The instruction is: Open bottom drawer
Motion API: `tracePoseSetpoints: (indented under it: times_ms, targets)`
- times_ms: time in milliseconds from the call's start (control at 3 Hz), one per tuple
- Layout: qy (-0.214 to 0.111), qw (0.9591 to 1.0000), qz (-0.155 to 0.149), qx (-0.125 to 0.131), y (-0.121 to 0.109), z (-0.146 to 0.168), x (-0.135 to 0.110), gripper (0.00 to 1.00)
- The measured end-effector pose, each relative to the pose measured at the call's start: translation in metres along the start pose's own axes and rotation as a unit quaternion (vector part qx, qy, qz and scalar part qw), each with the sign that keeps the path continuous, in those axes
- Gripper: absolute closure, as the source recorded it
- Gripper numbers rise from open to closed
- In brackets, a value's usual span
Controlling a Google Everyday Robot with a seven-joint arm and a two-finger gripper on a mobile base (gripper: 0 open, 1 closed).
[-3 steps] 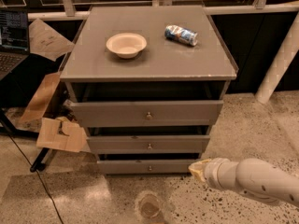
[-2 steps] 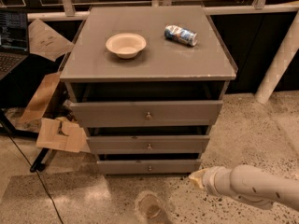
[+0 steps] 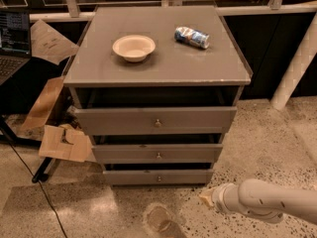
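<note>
Progress looks nil: the bottom drawer [image 3: 133, 176], the narrowest flat grey front with a small round silvery knob [image 3: 159, 178], sits shut or nearly so beneath the desk's [image 3: 163, 63] front edge. The white arm's [image 3: 267, 202] cream-tipped gripper [image 3: 207, 198] hangs low over the speckled floor [image 3: 257, 148], out past the front right corner, apart from the drawer. Whether it is clenched or released I cannot tell. Reaching the knob, gripping it and pulling all remain.
</note>
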State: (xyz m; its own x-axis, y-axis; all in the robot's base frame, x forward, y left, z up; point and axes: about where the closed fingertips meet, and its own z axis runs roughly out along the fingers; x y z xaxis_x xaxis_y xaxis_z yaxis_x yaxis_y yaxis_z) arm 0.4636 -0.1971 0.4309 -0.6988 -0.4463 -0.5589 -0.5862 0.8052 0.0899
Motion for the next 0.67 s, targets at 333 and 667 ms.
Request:
tracePoseSetpoints:
  times_ms: [333,667]
  targets:
    - [-0.015,0.9997,0.014,0.011,-0.004,0.007,0.004,1.0]
    - [-0.049,0.9985,0.013,0.02,-0.014,0.026,0.005,1.0]
